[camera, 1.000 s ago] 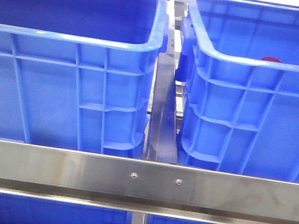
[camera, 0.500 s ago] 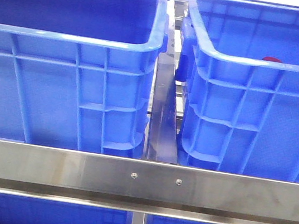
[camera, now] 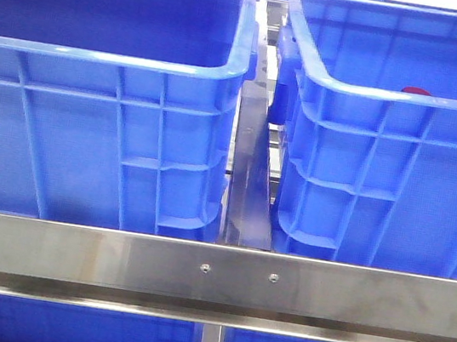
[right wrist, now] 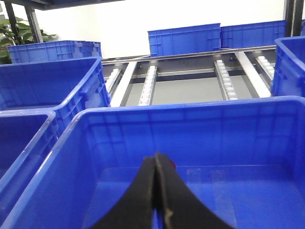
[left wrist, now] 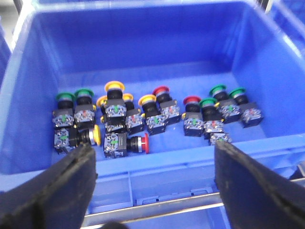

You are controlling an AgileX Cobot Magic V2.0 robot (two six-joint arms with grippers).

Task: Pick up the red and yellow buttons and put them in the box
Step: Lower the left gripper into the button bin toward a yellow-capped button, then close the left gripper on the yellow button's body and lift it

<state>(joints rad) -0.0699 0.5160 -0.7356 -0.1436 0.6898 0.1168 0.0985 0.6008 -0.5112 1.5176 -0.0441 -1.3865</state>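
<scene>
Red buttons [left wrist: 162, 89] and yellow buttons [left wrist: 115, 86] lie among green ones on the crate [left wrist: 143, 43] floor, below the left tool [left wrist: 152, 167], jaws spread wide. Right tool [right wrist: 156, 191], pressed together, hangs over the box [right wrist: 190, 124].

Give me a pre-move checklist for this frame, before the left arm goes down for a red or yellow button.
1. Left gripper open: ok, fingers wide apart above the crate rim.
2. Red and yellow buttons present: ok, a red button lies on its side beside a yellow button.
3. Target free of neighbours: not ok, the pieces lie tightly packed.
4. Right gripper empty: cannot tell, fingers shut; a bit of red shows behind their tips.
5. Receiving box open-topped: ok.
</scene>
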